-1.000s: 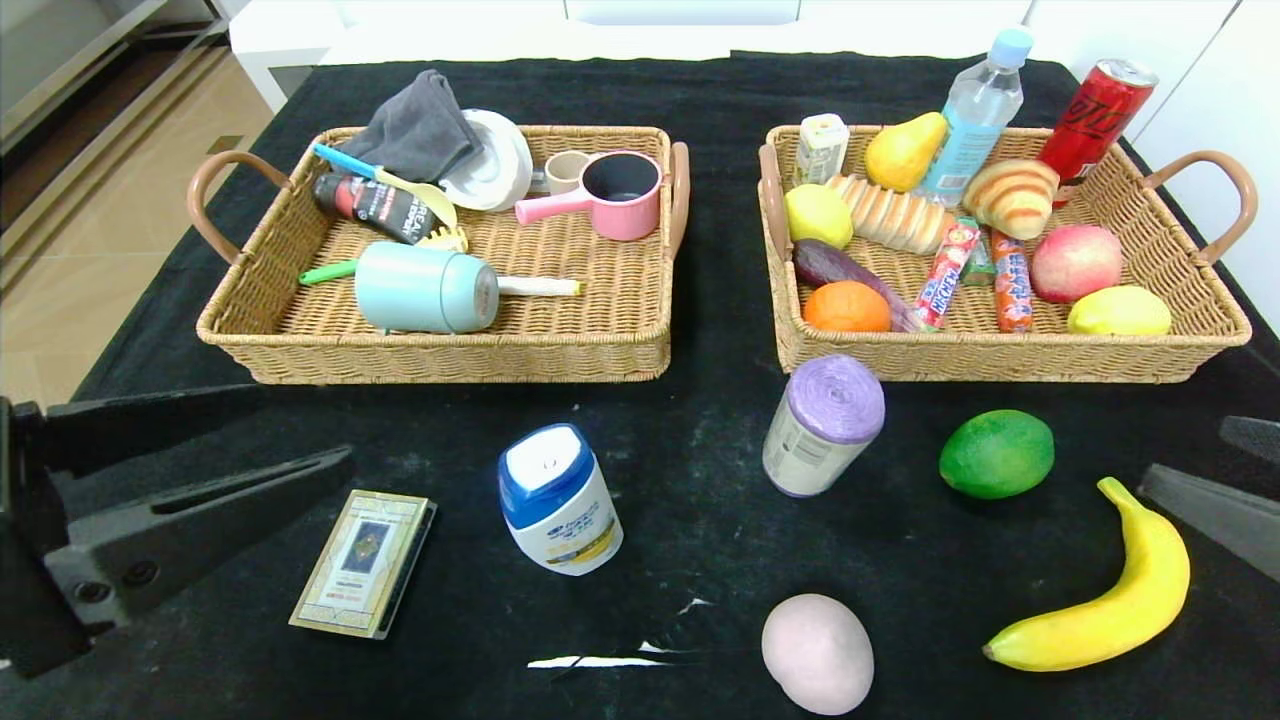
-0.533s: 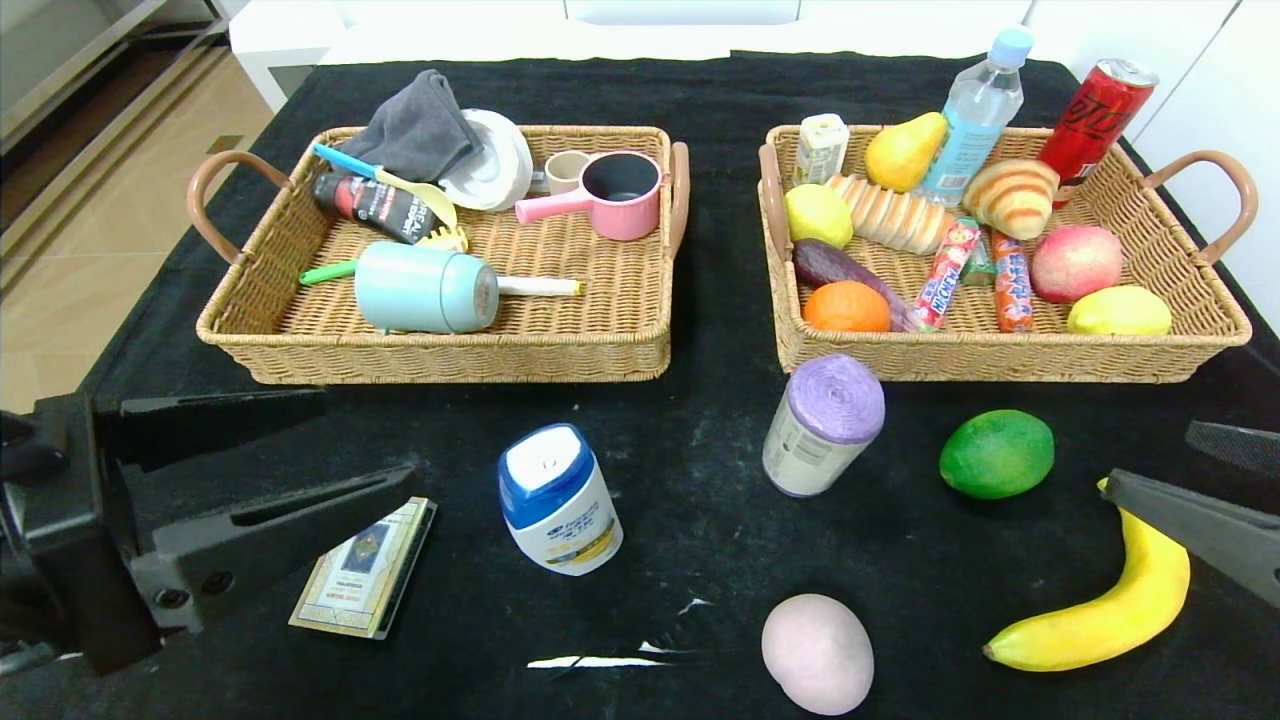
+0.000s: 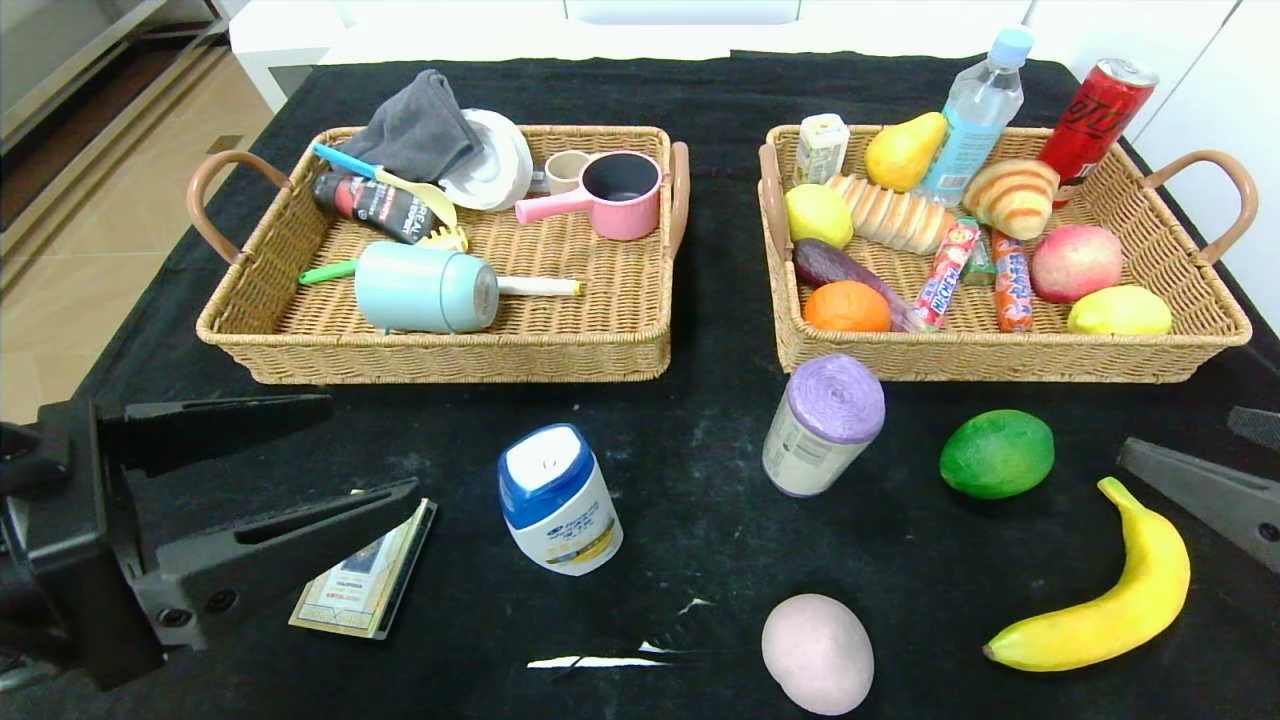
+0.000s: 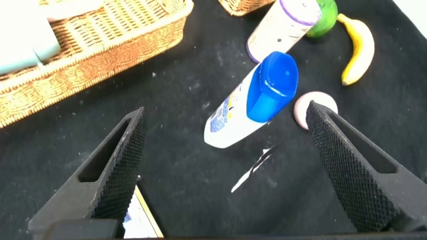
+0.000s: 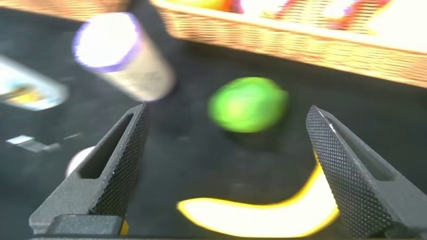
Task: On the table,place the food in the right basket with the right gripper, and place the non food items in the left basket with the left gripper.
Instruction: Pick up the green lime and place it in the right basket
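Note:
Loose on the black table lie a card box point(image 3: 352, 588), a blue-capped white bottle point(image 3: 558, 500), a purple-topped roll point(image 3: 825, 425), a green lime point(image 3: 997, 453), a banana point(image 3: 1120, 600) and a pale pink egg-shaped piece point(image 3: 818, 652). My left gripper point(image 3: 370, 447) is open above the card box's far end, its lower finger covering part of the box. In the left wrist view the bottle point(image 4: 248, 107) lies ahead of the open left gripper point(image 4: 225, 115). My right gripper point(image 3: 1180, 432) is open at the right edge, beside the banana's upper end. Between its fingers point(image 5: 333, 167) show the lime point(image 5: 248, 105) and banana point(image 5: 267, 215).
The left basket point(image 3: 240, 335) holds a mint cup, pink pot, cloth and utensils. The right basket point(image 3: 1000, 360) holds fruit, bread, candy bars, a water bottle and a red can. A white scrap point(image 3: 590, 660) lies near the front edge.
My left gripper has advanced to the right, over the card box. The right gripper came in toward the banana's end, then shifted slightly away toward the baskets. No object has moved.

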